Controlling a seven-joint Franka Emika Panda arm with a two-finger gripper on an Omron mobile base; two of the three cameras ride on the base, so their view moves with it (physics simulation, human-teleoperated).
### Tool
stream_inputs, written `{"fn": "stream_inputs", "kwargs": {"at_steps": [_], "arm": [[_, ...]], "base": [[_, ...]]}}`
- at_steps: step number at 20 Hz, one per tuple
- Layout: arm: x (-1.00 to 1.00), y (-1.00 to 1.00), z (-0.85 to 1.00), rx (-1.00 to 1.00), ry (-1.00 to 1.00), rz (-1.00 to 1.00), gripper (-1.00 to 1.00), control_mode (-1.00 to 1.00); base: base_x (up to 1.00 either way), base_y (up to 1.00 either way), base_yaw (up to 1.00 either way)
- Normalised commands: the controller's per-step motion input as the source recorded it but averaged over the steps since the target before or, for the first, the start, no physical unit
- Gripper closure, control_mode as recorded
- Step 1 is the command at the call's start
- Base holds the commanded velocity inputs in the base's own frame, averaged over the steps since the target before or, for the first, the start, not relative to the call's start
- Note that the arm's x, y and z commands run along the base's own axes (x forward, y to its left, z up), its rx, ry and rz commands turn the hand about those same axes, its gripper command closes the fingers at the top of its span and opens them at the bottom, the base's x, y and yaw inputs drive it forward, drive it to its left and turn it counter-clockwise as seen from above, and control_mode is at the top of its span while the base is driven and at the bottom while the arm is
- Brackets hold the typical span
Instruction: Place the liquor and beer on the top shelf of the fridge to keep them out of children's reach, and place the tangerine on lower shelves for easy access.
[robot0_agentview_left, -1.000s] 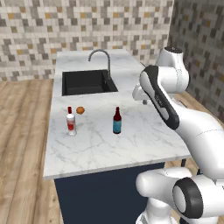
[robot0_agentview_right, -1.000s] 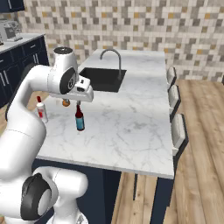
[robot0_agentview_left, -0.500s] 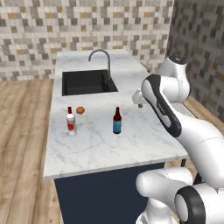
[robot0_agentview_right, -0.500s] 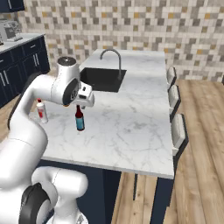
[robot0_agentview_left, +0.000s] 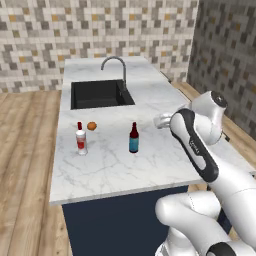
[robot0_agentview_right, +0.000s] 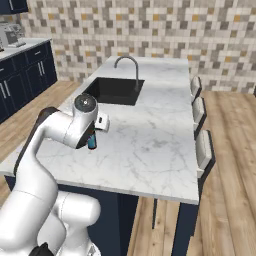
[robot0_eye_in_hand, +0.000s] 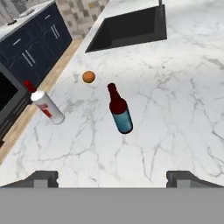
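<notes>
While the arm stands folded above the near right part of the marble island counter (robot0_agentview_left: 165, 95), all three task items stand on the counter's left half, none of them held.

Beer (robot0_agentview_left: 133, 138): brown bottle, blue label, upright, roughly midway across the counter's front portion. In the hand view it shows near the centre (robot0_eye_in_hand: 120, 109), ahead of the gripper and apart from it. In the right base view the arm's upper joint covers most of it; a bit of blue label shows just below the joint (robot0_agentview_right: 92, 145).

Liquor (robot0_agentview_left: 80, 139): clear bottle, red cap, red-and-white label, upright, to the left of the beer and near the counter's left edge. Hand view puts it at the left (robot0_eye_in_hand: 45, 105).

Tangerine (robot0_agentview_left: 91, 126): small orange fruit on the marble, just behind and slightly right of the liquor, between the bottles and the sink (robot0_agentview_left: 100, 94). Not touching either bottle. Hand view: (robot0_eye_in_hand: 89, 77).

Gripper (robot0_eye_in_hand: 112, 177): its two dark fingertips (robot0_eye_in_hand: 41, 178) sit far apart at the bottom corners of the hand view, so the jaws are spread wide with nothing between them. The hand looks down at the counter from above.

Black sink with curved faucet (robot0_agentview_left: 116, 67) lies behind the items. Dark blue cabinets (robot0_agentview_right: 22, 80) line the wall left of the island.
</notes>
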Motion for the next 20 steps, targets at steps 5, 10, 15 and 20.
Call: {"fn": "stream_inputs", "kwargs": {"at_steps": [5, 10, 15, 20], "arm": [[0.18, 0.00, 0.00, 0.09, -0.18, 0.22, -1.00, -1.00], [0.18, 0.00, 0.00, 0.04, -0.12, 0.25, -1.00, -1.00], [0.17, 0.00, 0.00, 0.00, -0.05, 0.23, -1.00, -1.00], [0.09, 0.00, 0.01, 0.00, -0.03, 0.20, -1.00, -1.00]], "base": [[0.00, 0.00, 0.00], [0.00, 0.00, 0.00], [0.00, 0.00, 0.00], [0.00, 0.00, 0.00]]}}
